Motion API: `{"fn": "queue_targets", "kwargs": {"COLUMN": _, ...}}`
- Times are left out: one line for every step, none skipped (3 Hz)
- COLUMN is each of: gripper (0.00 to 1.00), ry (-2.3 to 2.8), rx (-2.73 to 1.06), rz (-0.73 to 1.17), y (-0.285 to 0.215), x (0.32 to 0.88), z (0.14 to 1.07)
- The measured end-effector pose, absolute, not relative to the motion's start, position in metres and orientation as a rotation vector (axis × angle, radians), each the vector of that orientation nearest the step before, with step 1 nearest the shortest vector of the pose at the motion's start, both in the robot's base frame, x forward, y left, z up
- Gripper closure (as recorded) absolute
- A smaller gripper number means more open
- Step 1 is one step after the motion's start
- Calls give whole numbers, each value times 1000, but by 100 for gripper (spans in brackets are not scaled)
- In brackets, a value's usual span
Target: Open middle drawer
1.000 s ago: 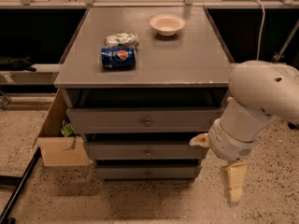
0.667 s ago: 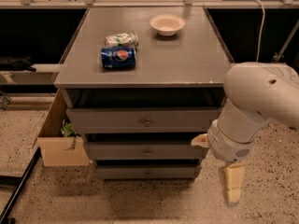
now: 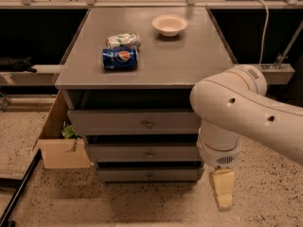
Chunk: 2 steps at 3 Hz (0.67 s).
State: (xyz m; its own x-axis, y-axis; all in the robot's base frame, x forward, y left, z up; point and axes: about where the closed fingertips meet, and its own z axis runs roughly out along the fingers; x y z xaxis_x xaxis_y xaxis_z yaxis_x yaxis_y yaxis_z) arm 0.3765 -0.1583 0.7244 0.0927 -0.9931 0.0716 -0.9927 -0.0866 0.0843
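Observation:
The middle drawer (image 3: 142, 152) is a flat grey front with a small round metal knob (image 3: 149, 154), between the taller top drawer (image 3: 135, 123) and the narrower bottom drawer (image 3: 147, 175). It sits about flush with the other fronts. My white arm (image 3: 236, 112) reaches in from the right and covers the drawers' right ends. My gripper (image 3: 223, 189) hangs below the wrist at the lower right, pointing down at the floor, right of the bottom drawer and apart from the knobs.
On the grey cabinet top (image 3: 189, 60) lie a blue Pepsi can (image 3: 119, 58), a crumpled bag (image 3: 123, 39) and a white bowl (image 3: 169, 24). A cardboard box (image 3: 59, 143) stands on the floor at the cabinet's left. A black bar (image 3: 16, 195) lies at the lower left.
My arm has moved left, covering more of the cabinet's right side. The drawers have not moved.

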Motion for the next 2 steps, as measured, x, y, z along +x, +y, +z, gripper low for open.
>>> {"fn": "queue_targets", "kwargs": {"gripper": 0, "ry": -2091, "rx": 2204, "rz": -20, "y": -158, "x": 376, "z": 725}}
{"fn": "queue_targets", "kwargs": {"gripper": 0, "ry": -2081, "rx": 2216, "rz": -25, "y": -158, "x": 376, "z": 725}}
